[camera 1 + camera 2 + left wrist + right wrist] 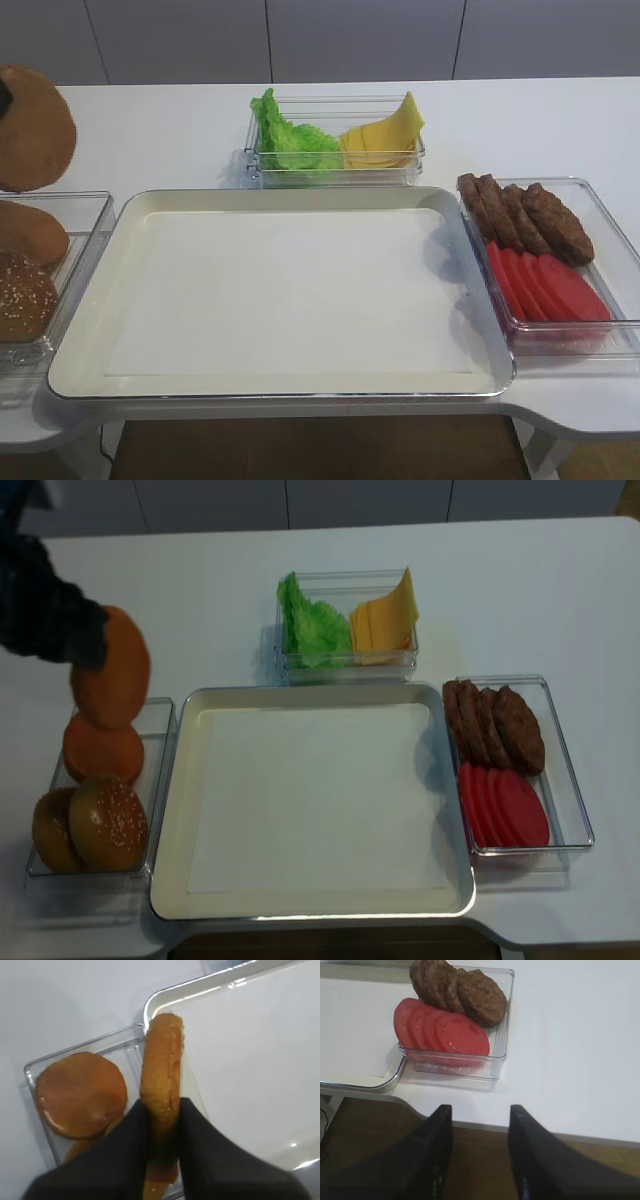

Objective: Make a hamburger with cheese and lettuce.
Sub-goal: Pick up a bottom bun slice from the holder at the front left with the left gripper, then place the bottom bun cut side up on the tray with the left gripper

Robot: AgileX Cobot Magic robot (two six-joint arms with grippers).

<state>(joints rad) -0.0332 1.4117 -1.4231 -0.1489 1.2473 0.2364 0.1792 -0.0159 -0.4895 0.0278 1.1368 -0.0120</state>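
The left hand [162,1125] is raised above the clear bun box [35,1067] at the bench's left edge, its dark fingers [127,1145] clamped on the hamburger [162,1070] bun half, held on edge. The left wrist and realsense views show this grip; the high views show the bun hanging above the box. The right hand [480,1115] hovers open off the bench [570,1035], near the tomato slices [442,1030]. Lettuce [290,140] and cheese [385,135] share the far box behind the tray [280,385]. No writing is readable.

Tray [90,330] mid; patties [525,215] w/ tomato slices [545,285] right; sesame bun [108,820] left.
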